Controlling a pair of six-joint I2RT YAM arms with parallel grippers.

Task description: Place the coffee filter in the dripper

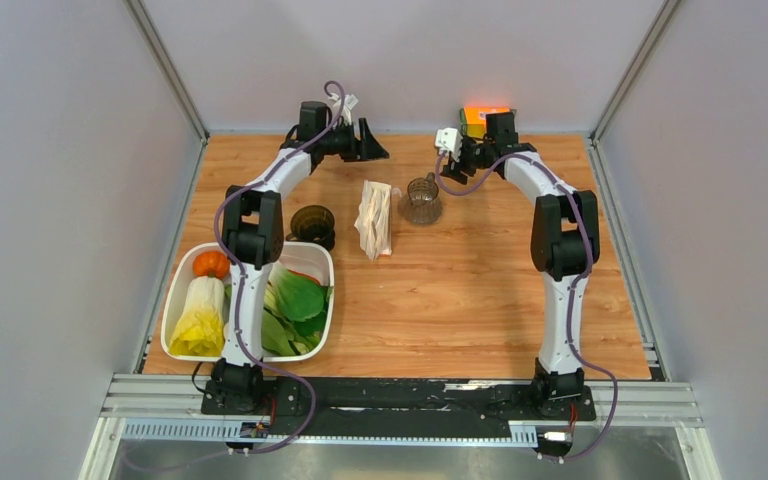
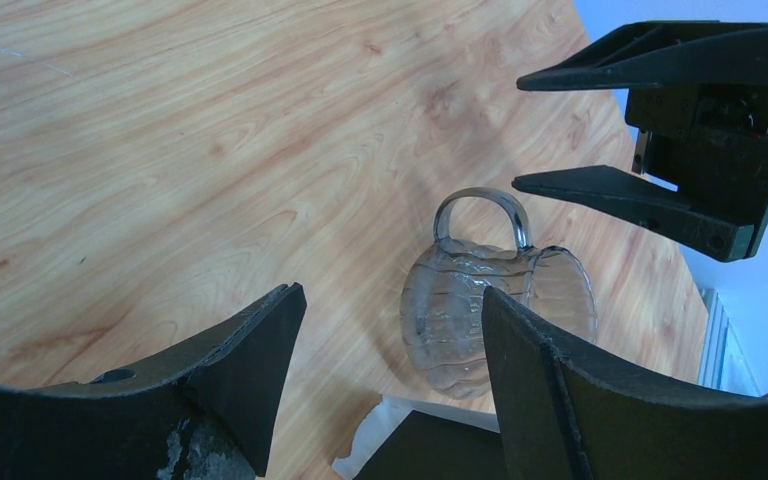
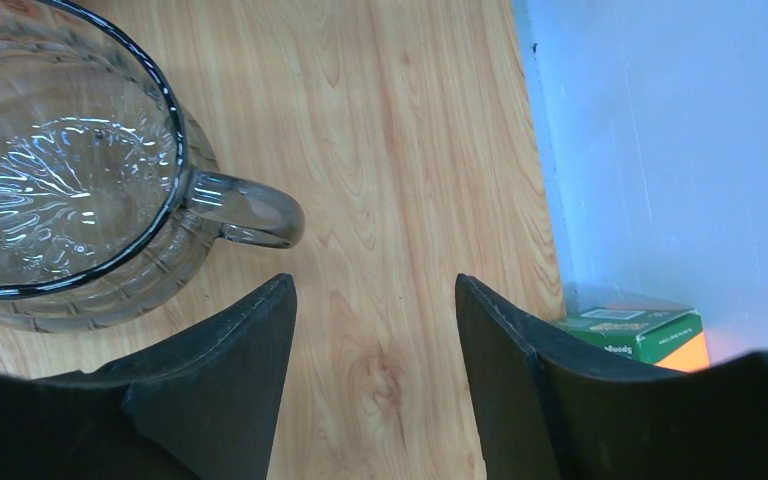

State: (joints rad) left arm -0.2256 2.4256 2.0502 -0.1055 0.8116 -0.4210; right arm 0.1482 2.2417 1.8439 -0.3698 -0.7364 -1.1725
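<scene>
Dripper (image 1: 312,224): upright, left half of surface (image 1: 480,300), toward the near edge from left end effector (image 1: 372,148); left arm nearer. Coffee filter: no single one discernible, possibly in packet (image 1: 376,220) mid-surface. Both left and right end effector (image 2: 520,131) spread, empty, near jug (image 1: 421,199).
</scene>
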